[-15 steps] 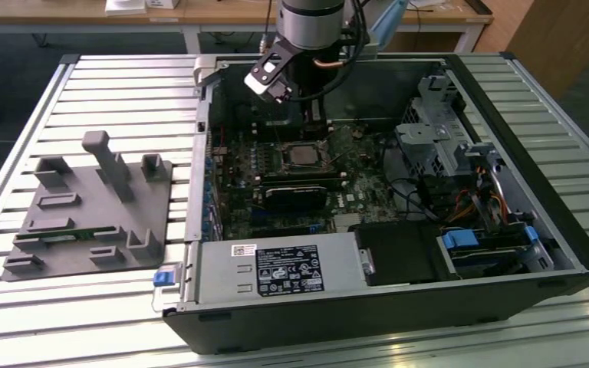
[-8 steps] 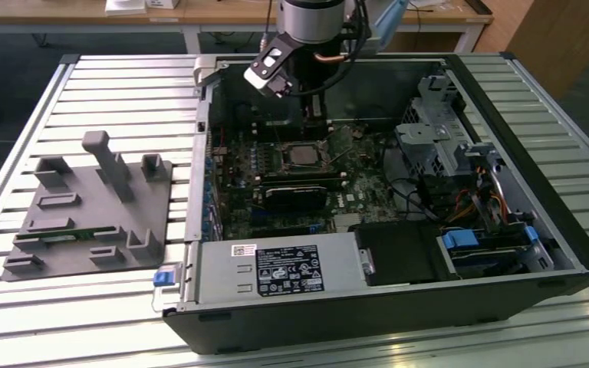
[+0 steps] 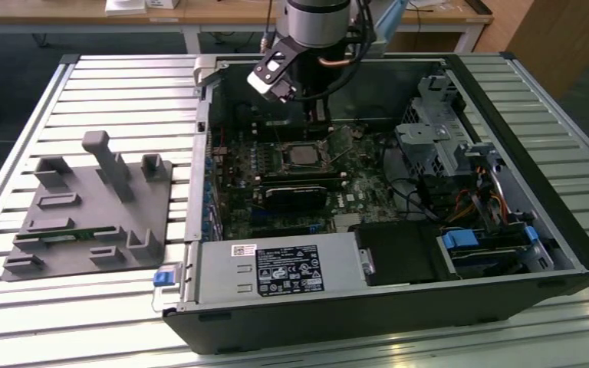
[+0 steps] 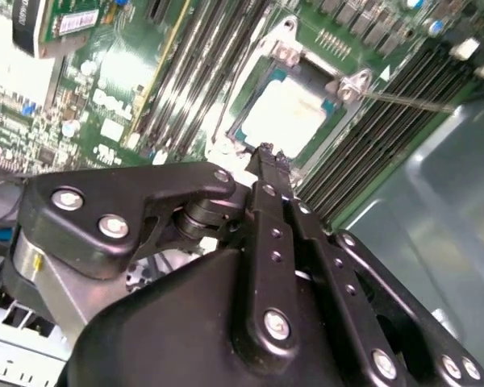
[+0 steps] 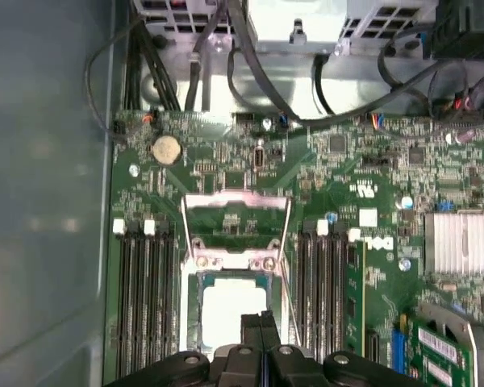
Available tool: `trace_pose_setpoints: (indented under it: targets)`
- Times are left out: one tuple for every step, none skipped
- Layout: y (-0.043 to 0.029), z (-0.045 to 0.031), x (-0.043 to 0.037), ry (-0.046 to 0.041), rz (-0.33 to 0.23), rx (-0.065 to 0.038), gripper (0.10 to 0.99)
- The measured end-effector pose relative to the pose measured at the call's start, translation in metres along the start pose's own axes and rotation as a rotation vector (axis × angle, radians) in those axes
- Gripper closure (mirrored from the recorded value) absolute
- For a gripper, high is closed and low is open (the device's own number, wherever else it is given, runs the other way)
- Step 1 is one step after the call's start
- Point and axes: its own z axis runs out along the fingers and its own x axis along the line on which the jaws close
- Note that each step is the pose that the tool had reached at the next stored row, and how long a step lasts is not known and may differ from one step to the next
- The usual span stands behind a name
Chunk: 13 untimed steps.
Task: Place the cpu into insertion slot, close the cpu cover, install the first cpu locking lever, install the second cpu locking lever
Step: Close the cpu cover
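The gripper's (image 5: 260, 319) jaws are pressed together, empty. Just ahead of their tips the cpu (image 5: 232, 310) lies in the insertion slot (image 5: 200, 284). Beyond it the cpu cover (image 5: 235, 196) stands open. It looks like thin, stiff, light hinged metal, probably best pushed at its free edge.

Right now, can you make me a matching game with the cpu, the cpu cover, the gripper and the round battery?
Things:
1. cpu
2. cpu cover
3. gripper
4. coin battery

States:
A. swung open
B. gold coloured
C. shut, holding nothing
D. sitting in the insertion slot

Pairs: 1-D, 2-A, 3-C, 4-B.
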Motion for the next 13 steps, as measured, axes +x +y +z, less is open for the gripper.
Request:
trace_pose_setpoints:
  targets:
    - [0.0041, 0.0003, 0.0000, 0.0001, 0.000, 0.001, 0.980]
    - [0.0084, 0.0005, 0.0000, 0.0002, 0.000, 0.002, 0.980]
    - [0.0122, 0.0007, 0.0000, 0.0003, 0.000, 0.003, 0.980]
    - [0.0143, 0.0009, 0.0000, 0.0007, 0.000, 0.004, 0.980]
    - [0.0150, 0.0002, -0.0001, 0.0013, 0.000, 0.005, 0.980]
    - [0.0152, -0.0015, 0.0000, 0.0036, 0.000, 0.005, 0.980]
    - [0.0155, -0.0033, 0.0000, 0.0064, 0.000, 0.005, 0.980]
    - [0.0158, -0.0040, 0.0000, 0.0099, 0.000, 0.006, 0.980]
    - [0.0167, -0.0040, 0.0000, 0.0128, 0.000, 0.006, 0.980]
    - [0.0188, -0.0039, 0.0001, 0.0150, 0.000, 0.006, 0.980]
    - [0.0224, -0.0036, 0.0001, 0.0159, -0.002, 0.007, 0.980]
    - [0.0262, -0.0033, 0.0001, 0.0162, -0.002, 0.009, 0.980]
    - [0.0303, -0.0030, 0.0001, 0.0160, -0.004, 0.010, 0.980]
